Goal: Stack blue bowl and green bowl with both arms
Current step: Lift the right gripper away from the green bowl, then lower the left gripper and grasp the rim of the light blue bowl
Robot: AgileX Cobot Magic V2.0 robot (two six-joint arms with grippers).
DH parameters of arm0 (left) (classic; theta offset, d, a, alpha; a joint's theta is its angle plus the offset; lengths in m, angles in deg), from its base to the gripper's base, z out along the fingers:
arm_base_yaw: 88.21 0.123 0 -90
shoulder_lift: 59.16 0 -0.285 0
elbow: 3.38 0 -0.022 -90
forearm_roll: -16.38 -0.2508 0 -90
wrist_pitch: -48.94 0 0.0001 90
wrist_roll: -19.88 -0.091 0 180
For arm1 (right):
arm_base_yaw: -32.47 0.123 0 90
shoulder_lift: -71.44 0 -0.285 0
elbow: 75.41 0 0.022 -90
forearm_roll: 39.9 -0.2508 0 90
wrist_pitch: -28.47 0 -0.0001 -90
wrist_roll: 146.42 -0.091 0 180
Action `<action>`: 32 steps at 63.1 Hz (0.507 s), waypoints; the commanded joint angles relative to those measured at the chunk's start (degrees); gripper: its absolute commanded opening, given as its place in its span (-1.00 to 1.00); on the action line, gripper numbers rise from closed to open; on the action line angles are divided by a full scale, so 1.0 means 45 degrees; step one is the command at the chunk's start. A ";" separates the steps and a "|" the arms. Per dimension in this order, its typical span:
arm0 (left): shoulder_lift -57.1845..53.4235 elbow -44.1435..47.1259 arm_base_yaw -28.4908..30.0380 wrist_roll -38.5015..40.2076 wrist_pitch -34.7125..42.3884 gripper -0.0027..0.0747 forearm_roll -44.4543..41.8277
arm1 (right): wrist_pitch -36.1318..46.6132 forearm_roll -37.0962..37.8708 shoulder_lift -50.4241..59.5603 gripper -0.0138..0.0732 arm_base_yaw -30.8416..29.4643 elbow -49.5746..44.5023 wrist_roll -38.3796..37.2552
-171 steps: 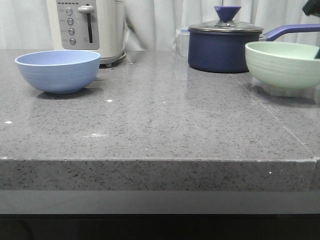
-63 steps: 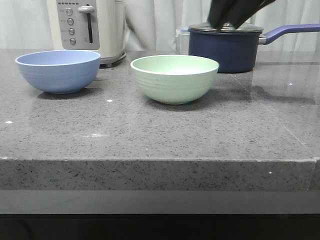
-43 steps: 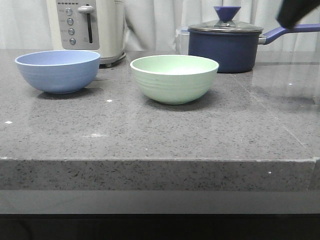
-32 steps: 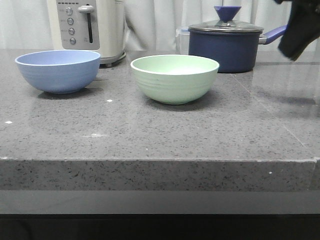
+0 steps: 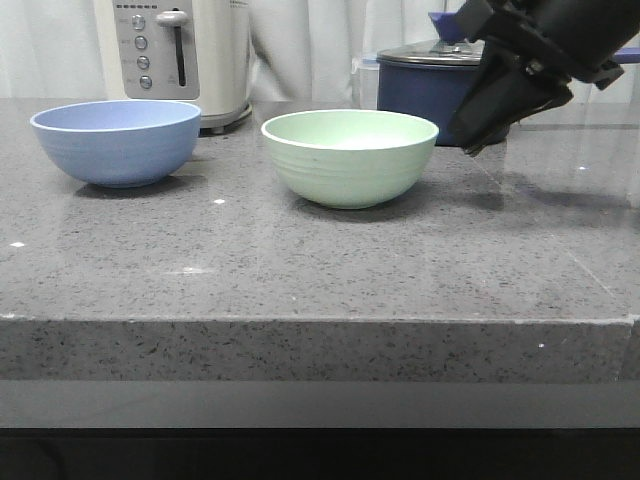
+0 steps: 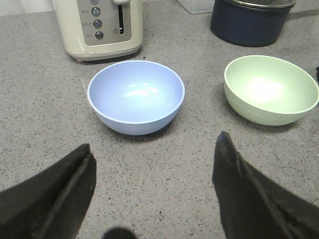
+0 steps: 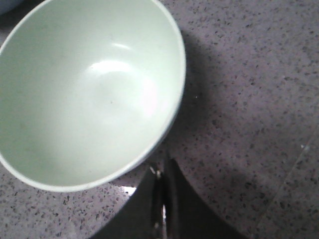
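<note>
The blue bowl (image 5: 116,141) stands upright at the left of the grey counter; it also shows in the left wrist view (image 6: 135,95). The green bowl (image 5: 349,155) stands upright in the middle, apart from the blue bowl; it also shows in the left wrist view (image 6: 269,88) and the right wrist view (image 7: 84,89). My right gripper (image 5: 470,135) hovers just right of the green bowl, its tips near the rim, and in the right wrist view (image 7: 162,169) it is shut and empty. My left gripper (image 6: 154,157) is open and empty, on the near side of the blue bowl. It is out of the front view.
A cream toaster (image 5: 175,55) stands behind the blue bowl. A dark navy lidded saucepan (image 5: 425,90) with a long handle stands behind the green bowl, partly hidden by my right arm. The counter's front edge (image 5: 300,320) runs across the front view.
The green bowl came from the far right to the middle of the counter and was let go. My right gripper then swung out to the right and has come back in beside the bowl.
</note>
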 commanded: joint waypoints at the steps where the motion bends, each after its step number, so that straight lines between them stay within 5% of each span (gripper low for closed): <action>1: 0.0048 -0.0440 -0.0092 0.0014 0.0891 0.34 0.0082 | 0.0425 -0.0609 0.0287 -0.82 -0.0032 0.0309 0.0245; 32: 0.0048 -0.0440 -0.0092 0.0014 0.0891 0.34 0.0082 | 0.0418 -0.0609 0.0106 -0.83 -0.0032 0.0309 0.0245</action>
